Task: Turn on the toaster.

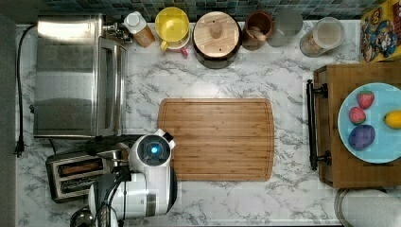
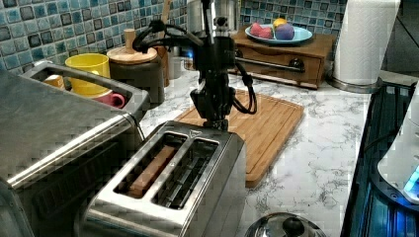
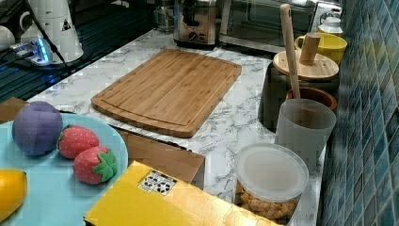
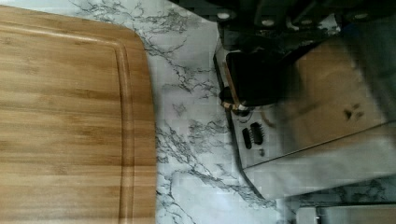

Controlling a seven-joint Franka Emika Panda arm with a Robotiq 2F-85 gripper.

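Toaster [image 1: 75, 176] sits on the marble table [image 1: 293, 189] at the top view's lower left, just in front of the big toaster oven [image 1: 71, 75] and beside the short edge of the wooden cutting board [image 1: 216, 139]. Two long slots face up; one shows a brown slice inside in the left view.

Tool [image 2: 216, 123] hangs at a tilt from the arm, directly over the toaster's end nearest the cutting board. In the left view its tip sits at the top edge of that end, touching or just above the steel; contact cannot be confirmed. In the wrist view a dark block, the tool's tip or the lever, sits against the toaster's [image 4: 308, 121] end face, above two small dark buttons. The tool is clenched.

Right view: toaster [image 3: 195, 22] at the far end of the table, the dark tool against its front.

Arm body [image 1: 142, 189] covers the toaster's board-side end in the top view.
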